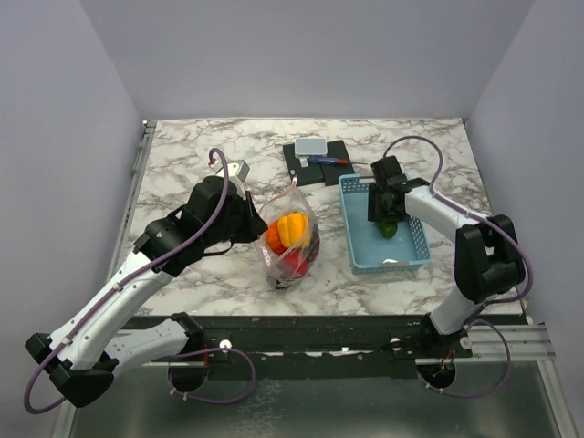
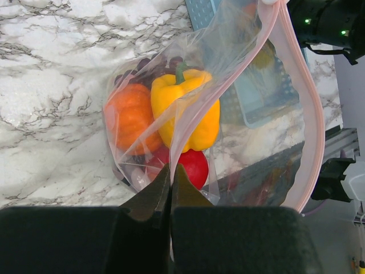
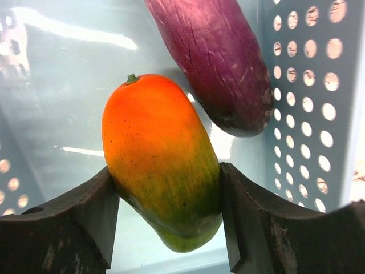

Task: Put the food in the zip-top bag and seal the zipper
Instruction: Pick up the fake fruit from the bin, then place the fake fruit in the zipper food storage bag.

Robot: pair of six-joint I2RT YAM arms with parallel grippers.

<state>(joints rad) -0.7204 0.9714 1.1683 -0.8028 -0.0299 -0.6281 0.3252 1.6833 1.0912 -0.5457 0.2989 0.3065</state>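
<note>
Left gripper [image 2: 171,178] is pinched tight on the clear, pink-tinted bag [image 2: 239,74], holding it up on the marble table [image 1: 192,164] left of the blue basket [image 1: 415,263]. The bag's mouth gapes and the pink zipper [image 2: 311,114] curves open. Inside are a yellow pepper [image 2: 185,108], an orange pumpkin [image 2: 128,117] and a red piece [image 2: 195,165]. Down in the basket, the right gripper [image 3: 165,182] squeezes an orange-green mango [image 3: 159,154], with a purple eggplant [image 3: 214,57] just beside it.

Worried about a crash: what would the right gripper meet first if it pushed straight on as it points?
The mango between its jaws comes first; the right gripper would press it against the blue basket floor behind, though that depth is unclear.
</note>
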